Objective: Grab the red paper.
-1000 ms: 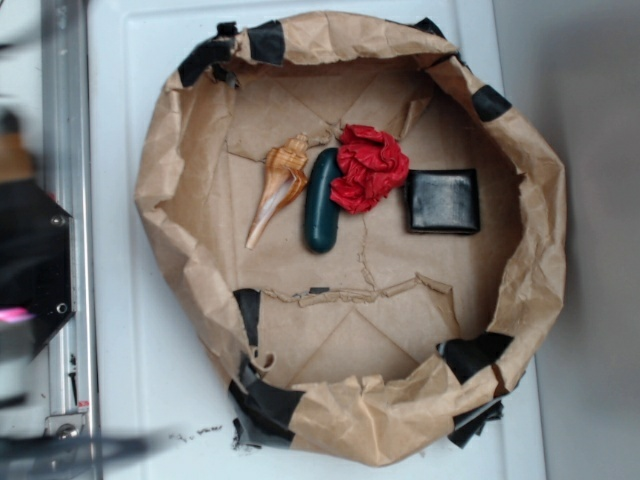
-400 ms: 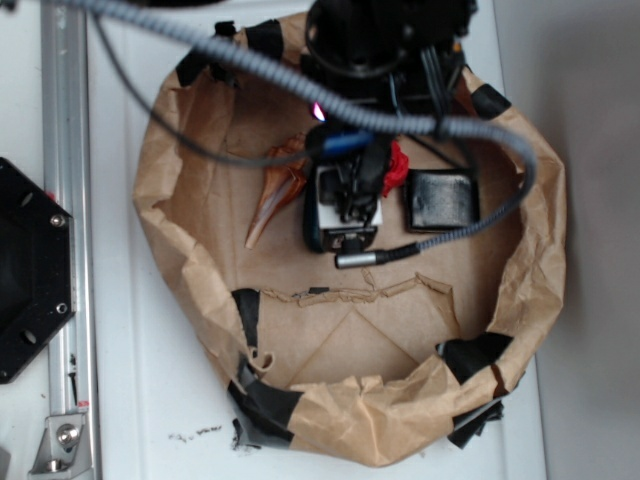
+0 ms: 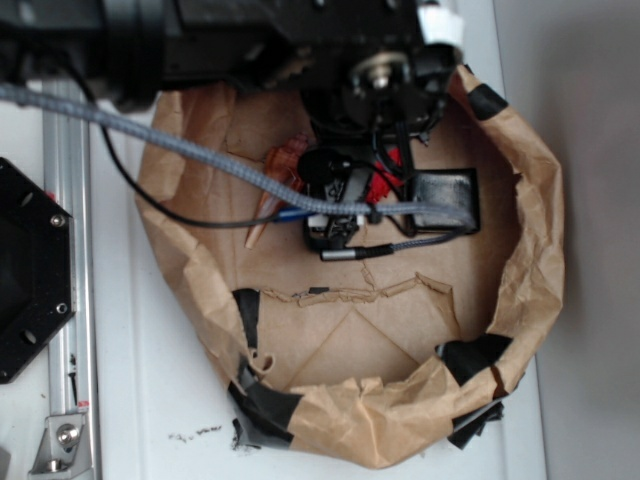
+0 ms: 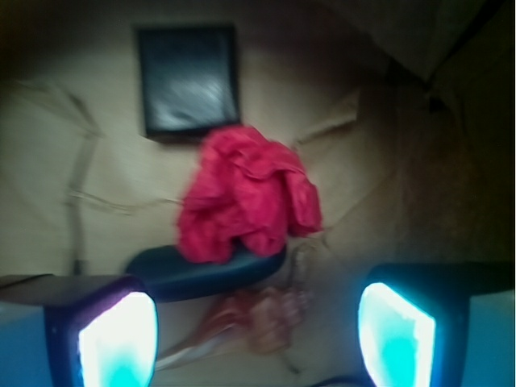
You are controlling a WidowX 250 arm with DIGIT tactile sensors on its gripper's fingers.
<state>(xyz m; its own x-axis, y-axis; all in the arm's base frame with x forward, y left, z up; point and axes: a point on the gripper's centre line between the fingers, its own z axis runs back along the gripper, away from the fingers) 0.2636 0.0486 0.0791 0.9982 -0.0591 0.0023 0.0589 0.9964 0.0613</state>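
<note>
Exterior view: the arm hangs over the brown paper lining (image 3: 520,250), hiding most of the red paper (image 3: 383,187), which peeks out just left of the black wallet (image 3: 448,199).

Wrist view: the gripper (image 4: 256,326) stands wide and empty; the red paper (image 4: 246,193) lies ahead, centred between the fingertips (image 4: 121,339), overlapping the dark green oblong (image 4: 201,270).
</note>
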